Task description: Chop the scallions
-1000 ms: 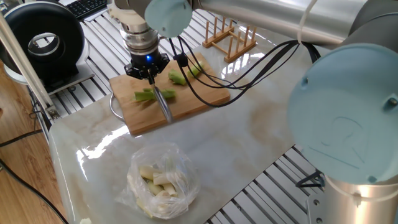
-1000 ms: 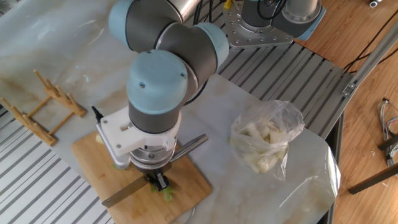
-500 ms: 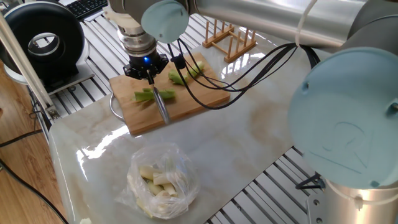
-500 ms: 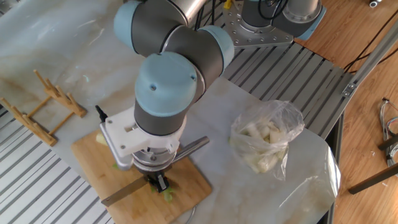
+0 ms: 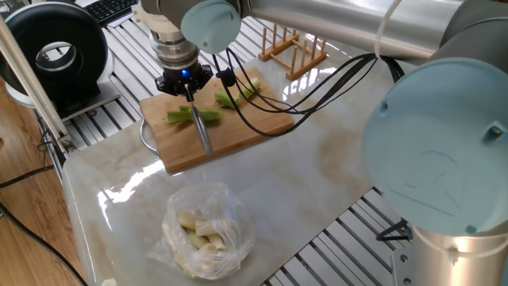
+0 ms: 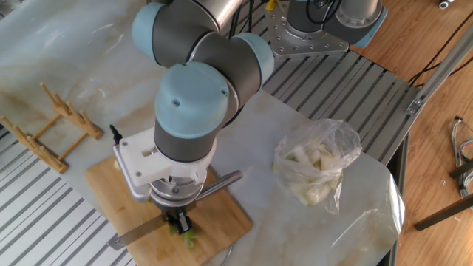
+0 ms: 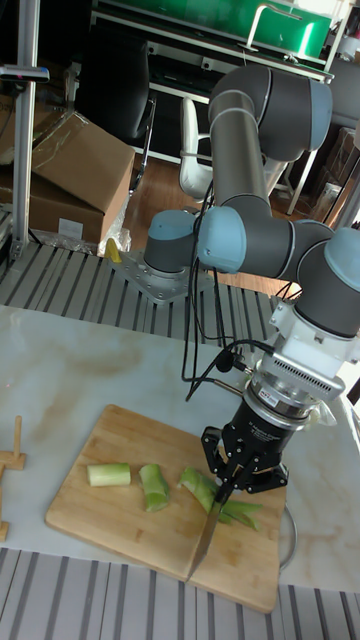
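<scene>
The scallions lie in several green chunks on the wooden cutting board (image 7: 110, 525): a pale chunk (image 7: 108, 474) at the left, another chunk (image 7: 155, 486) beside it, and a leafy piece (image 7: 238, 513) under the tool. My gripper (image 7: 238, 478) is shut on a knife (image 7: 205, 540), blade pointing down at the board and crossing the leafy stalk (image 5: 190, 116). Two further chunks (image 5: 230, 99) lie toward the board's far end. In the other fixed view the gripper (image 6: 176, 222) hides most of the scallions; only a green bit (image 6: 186, 238) shows beside the blade (image 6: 137, 234).
A clear plastic bag (image 5: 205, 230) of pale whitish pieces lies on the marble top near the board. A wooden rack (image 5: 292, 48) stands behind the board. Black cables (image 5: 317, 87) trail from the wrist over the board's right end. A black round device (image 5: 55, 56) sits at the far left.
The gripper and knife have shifted a little along the stalk toward the board's edge. The stalk under the blade has moved slightly with them.
</scene>
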Controlling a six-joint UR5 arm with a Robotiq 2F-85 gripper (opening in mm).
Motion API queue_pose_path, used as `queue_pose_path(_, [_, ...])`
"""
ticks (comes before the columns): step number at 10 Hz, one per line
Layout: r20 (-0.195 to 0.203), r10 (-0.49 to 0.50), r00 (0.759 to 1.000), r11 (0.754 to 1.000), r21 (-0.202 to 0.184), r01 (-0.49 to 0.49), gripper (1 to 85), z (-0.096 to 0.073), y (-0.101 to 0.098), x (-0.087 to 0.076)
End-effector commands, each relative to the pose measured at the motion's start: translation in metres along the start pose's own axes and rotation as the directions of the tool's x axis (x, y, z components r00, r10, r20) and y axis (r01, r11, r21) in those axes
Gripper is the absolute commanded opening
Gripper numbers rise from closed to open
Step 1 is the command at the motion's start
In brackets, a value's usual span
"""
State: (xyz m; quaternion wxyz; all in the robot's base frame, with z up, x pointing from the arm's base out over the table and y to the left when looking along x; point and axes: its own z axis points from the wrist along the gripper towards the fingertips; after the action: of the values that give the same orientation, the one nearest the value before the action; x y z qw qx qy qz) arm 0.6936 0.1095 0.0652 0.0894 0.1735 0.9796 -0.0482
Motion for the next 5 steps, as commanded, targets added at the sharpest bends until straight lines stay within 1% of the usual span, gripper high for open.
queue_pose_path(1, [-0.080,-0.089,0.993,0.996,0.002,0.090,1.0,-0.0098,-0.0046,0.0159])
queue_pose_path(2, [-0.101,-0.107,0.989,0.994,0.000,0.108,1.0,-0.0107,-0.0051,0.0192])
queue_pose_path(3, [-0.110,-0.127,0.986,0.992,0.000,0.127,1.0,-0.0090,-0.0066,0.0211])
queue_pose_path(5, [-0.114,-0.109,0.987,0.994,-0.005,0.110,1.0,-0.0093,-0.0059,0.0222])
